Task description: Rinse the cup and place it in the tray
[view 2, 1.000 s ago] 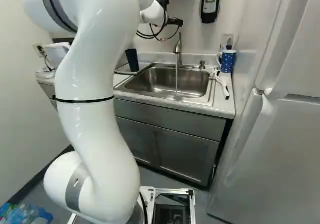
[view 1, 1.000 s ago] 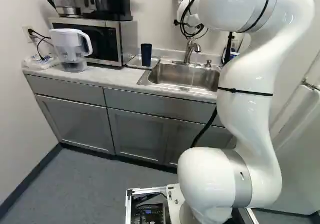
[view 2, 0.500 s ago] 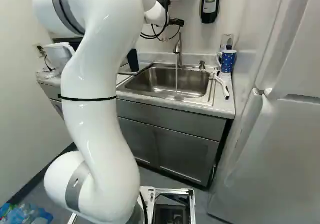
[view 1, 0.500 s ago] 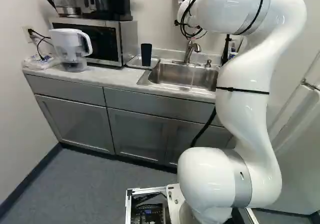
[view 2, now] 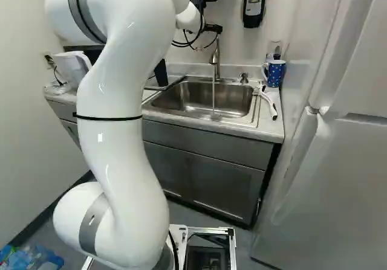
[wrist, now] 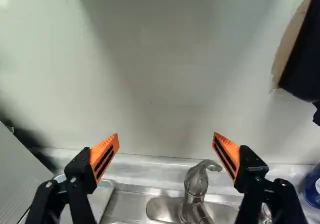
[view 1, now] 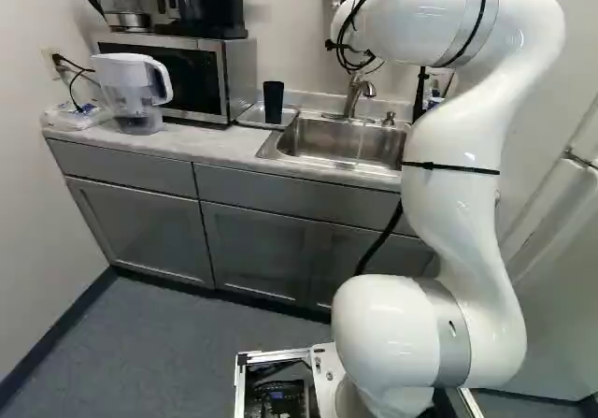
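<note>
Gripper (wrist: 165, 136) fingers stand wide apart in the wrist view, their ribbed orange pads facing each other across open air, with a smooth pale wall ahead. Between and below them, a curved metal faucet (wrist: 196, 186) rises from its glossy oval base. The white, rounded arm (view 2: 115, 149) wears black straps. In the right base view, a thin stream of water (view 2: 213, 93) falls from the faucet into the brushed-steel, rectangular sink (view 2: 202, 101).

Just left of the sink, the dark tumbler (view 1: 273, 102) stands upright on a shallow rectangular tray (view 1: 250, 115). It is smooth-sided and narrows toward its base; its mouth points up and its long axis is vertical.

On the counter right of the sink lies a white-handled brush (view 2: 268, 104), dark at its near end. Beyond it sits a blue mug (view 2: 276, 73) with pale spots, and a black-framed soap dispenser (view 2: 253, 10) hangs on the wall above.

Farther left of the tray are a boxy metal microwave (view 1: 224, 72) and a clear plastic water pitcher (view 1: 140, 86) with a white lid and handle. Flat grey cabinets (view 1: 140, 226) run under the pale counter (view 1: 201, 142).
</note>
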Controlling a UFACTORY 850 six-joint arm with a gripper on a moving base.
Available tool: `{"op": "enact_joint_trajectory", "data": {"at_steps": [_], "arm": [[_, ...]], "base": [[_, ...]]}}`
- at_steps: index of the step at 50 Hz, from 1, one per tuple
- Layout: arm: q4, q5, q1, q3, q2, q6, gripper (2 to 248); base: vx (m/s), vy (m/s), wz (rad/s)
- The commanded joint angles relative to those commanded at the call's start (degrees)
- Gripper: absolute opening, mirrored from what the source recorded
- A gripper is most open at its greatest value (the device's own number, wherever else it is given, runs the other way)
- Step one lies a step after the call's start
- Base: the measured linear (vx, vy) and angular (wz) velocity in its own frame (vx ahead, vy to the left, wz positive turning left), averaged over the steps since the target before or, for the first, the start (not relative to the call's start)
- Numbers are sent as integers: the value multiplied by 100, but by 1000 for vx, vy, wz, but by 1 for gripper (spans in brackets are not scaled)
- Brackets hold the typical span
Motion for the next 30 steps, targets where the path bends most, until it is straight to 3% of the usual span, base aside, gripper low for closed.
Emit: {"op": "enact_joint_trajectory", "data": {"at_steps": [30], "arm": [[0, -200, 60, -90, -73, 0, 247]], "base": [[0, 0, 0]]}}
